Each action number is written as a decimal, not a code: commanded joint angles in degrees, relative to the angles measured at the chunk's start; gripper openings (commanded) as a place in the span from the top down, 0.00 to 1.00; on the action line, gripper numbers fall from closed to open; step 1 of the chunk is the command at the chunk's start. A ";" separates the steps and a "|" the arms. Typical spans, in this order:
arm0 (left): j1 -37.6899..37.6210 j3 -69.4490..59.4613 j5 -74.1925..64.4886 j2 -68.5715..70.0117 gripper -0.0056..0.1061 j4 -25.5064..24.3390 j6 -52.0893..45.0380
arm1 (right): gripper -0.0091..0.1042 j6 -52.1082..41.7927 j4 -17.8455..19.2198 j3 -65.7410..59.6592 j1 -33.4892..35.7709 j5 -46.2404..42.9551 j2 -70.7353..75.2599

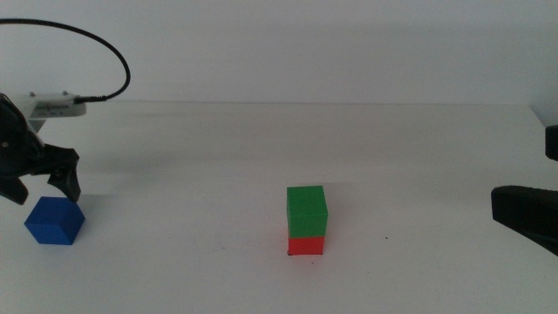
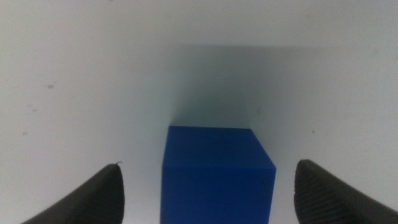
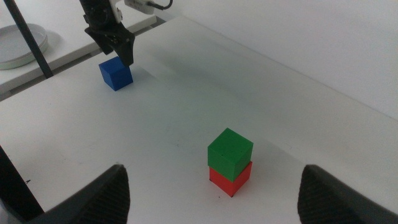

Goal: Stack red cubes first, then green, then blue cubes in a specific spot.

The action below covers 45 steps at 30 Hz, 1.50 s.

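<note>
The left gripper (image 1: 39, 185) is held open just above the blue cube (image 1: 54, 221) at the table's (image 1: 200, 174) left side, one dark jaw on either side, neither seen touching it. The cube is set flat on the white surface. The right gripper (image 3: 214, 193) is kept at the right edge, jaws spread wide and empty. Toward the middle, the green cube (image 1: 306, 212) is stacked squarely on the red cube (image 1: 306, 245), well apart from both grippers.
</note>
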State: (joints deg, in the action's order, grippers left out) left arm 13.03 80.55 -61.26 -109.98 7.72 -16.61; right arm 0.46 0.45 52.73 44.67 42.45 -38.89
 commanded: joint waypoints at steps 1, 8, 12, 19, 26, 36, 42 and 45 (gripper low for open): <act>0.14 0.66 0.21 -0.66 0.11 1.30 -1.06 | 0.11 -0.46 0.17 -0.39 -0.12 -0.40 0.24; 0.14 0.66 -0.99 -2.25 0.11 1.42 -1.06 | 0.11 -0.46 0.17 -0.39 -0.12 -0.40 0.24; 0.14 0.66 -2.15 -3.32 0.11 1.42 -1.06 | 0.11 -0.46 0.17 -0.39 -0.12 -0.40 0.24; 0.14 0.66 -3.81 -4.66 0.12 1.42 -1.06 | 0.11 -0.46 0.17 -0.39 -0.12 -0.40 0.24; 0.14 0.66 -4.05 -4.66 0.29 1.42 -1.06 | 0.11 -0.46 0.17 -0.39 -0.12 -0.40 0.24; 0.02 1.03 -7.39 -0.28 0.82 5.81 2.06 | 0.11 -0.46 0.17 -0.39 -0.12 -0.40 0.24; -6.17 5.74 -8.71 7.37 0.96 8.63 8.21 | 0.11 -0.46 0.17 -0.39 -0.12 -0.40 0.24; -12.97 10.17 -8.71 7.97 0.96 7.33 13.01 | 0.11 -0.46 0.17 -0.39 -0.12 -0.40 0.24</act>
State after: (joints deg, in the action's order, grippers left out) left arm 3.07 88.87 -69.43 -102.68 14.85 -6.64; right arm 0.46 0.45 52.73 44.67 42.45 -38.89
